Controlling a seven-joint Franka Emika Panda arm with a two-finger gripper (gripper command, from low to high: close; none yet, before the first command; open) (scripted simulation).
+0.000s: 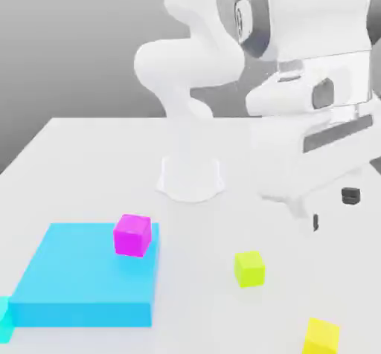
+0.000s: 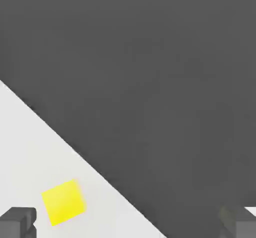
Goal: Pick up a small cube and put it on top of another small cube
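Hand view: gripper (image 2: 127, 224) gaping wide, empty, hovering beside yellow cube (image 2: 63, 202); needing centring over cube, squaring, descending straight.

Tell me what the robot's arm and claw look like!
The arm is smooth, glossy white, built from fat rounded segments, and it stands on a round white base on the table. One joint has a dark grey cap. The hand is a blocky white piece with dark grey slots, and the claw ends in two small dark grey fingertips. No cables show.
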